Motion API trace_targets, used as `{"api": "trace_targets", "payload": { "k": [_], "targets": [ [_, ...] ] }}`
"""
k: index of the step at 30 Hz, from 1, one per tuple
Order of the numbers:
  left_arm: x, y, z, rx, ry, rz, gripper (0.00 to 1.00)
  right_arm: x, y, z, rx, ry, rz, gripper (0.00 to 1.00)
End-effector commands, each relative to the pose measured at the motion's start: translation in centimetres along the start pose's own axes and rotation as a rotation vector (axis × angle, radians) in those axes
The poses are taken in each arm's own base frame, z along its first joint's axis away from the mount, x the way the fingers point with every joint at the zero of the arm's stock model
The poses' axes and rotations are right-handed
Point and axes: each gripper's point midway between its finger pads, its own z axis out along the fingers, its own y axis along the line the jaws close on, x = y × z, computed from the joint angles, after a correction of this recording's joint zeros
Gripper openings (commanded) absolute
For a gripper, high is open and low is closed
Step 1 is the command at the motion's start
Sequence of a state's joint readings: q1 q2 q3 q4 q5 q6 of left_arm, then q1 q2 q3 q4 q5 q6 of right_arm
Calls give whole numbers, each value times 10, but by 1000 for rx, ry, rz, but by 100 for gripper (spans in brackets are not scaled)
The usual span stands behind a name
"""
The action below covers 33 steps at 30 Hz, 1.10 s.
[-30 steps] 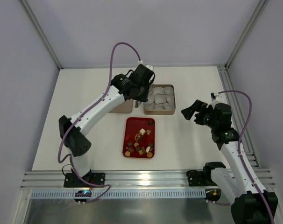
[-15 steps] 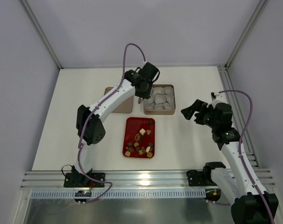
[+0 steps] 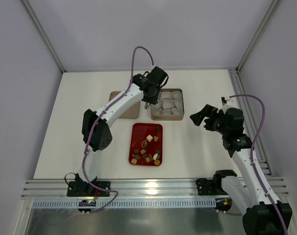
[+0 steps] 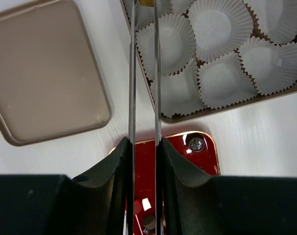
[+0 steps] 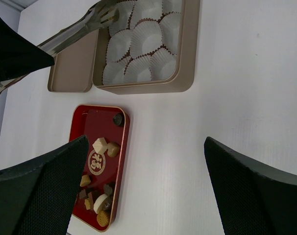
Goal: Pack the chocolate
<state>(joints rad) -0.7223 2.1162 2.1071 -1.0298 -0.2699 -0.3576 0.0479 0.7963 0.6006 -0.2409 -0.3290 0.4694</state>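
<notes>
chocolate [image 3: 147, 148]: mixed pieces, all but one in the red tray [image 3: 138, 131] on your worktop [image 3: 85, 98]. tin [image 3: 167, 118] of paper cups [image 4: 217, 24]: just beyond the tray. lid [image 4: 45, 73]: beyond the tray's far-left corner. left end effector [image 4: 143, 152]: pinching metal tongs [image 4: 132, 73], blades nearly together, beyond the tray. right end effector [image 3: 199, 116]: spread, right of the tray, holding nothing.

white table [image 3: 89, 98], red tray [image 3: 138, 132], gold tin [image 3: 167, 118], tin lid [image 4: 45, 68]

Paper cups [image 4: 219, 22] in gold tin [image 5: 148, 88], lid [image 4: 45, 73] beside
</notes>
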Motion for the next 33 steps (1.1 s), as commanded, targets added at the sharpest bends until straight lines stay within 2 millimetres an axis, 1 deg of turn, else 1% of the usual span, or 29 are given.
{"api": "trace_targets", "payload": {
  "k": [1,8,16,20,21,22,23,24,25,26,27,28,29,30,31,32,33],
  "targets": [
    [-16,5,-6,-15,-50,-2,28,-15,11,-3,-34,-42,-29,100],
    [-20,6,-10,-10,-59,-2,34,-15,11,-3,-34,-39,-29,100],
    [-26,6,-22,2,-80,-3,35,-14,10,-3,-33,-38,-29,100],
    [-27,4,-40,31,-89,-8,34,-15,10,-3,-32,-40,-31,100],
    [-29,3,-54,51,-107,-10,34,-14,10,-3,-32,-37,-31,100],
    [-21,2,-56,53,-95,-3,34,-14,10,-3,-33,-38,-32,100],
    [-19,2,-61,58,-97,0,34,-14,10,-2,-32,-37,-33,100],
    [-16,-2,-69,71,-103,-1,34,-14,10,-2,-33,-38,-33,100],
    [-15,-3,-87,100,-126,-7,34,-14,9,-2,-31,-37,-34,100],
    [-2,-2,-88,104,-102,0,34,-13,9,-2,-29,-35,-33,100],
    [3,-4,-93,114,-101,1,35,-13,9,-2,-30,-36,-32,100],
    [5,-5,-114,138,-133,-5,35,-13,9,-2,-33,-35,-34,100],
    [13,-6,-119,146,-128,-2,35,-13,9,-2,-33,-36,-37,100],
    [29,-6,-116,144,-96,9,35,-13,9,-1,-33,-35,-35,100],
    [35,-7,-134,166,-120,4,35,-12,9,-1,-34,-34,-37,100],
    [44,-7,-137,167,-112,7,35,-12,9,-1,-33,-33,-36,100],
    [62,-4,-134,160,-79,18,35,-12,9,-1,-37,-33,-37,100]
  ]
}}
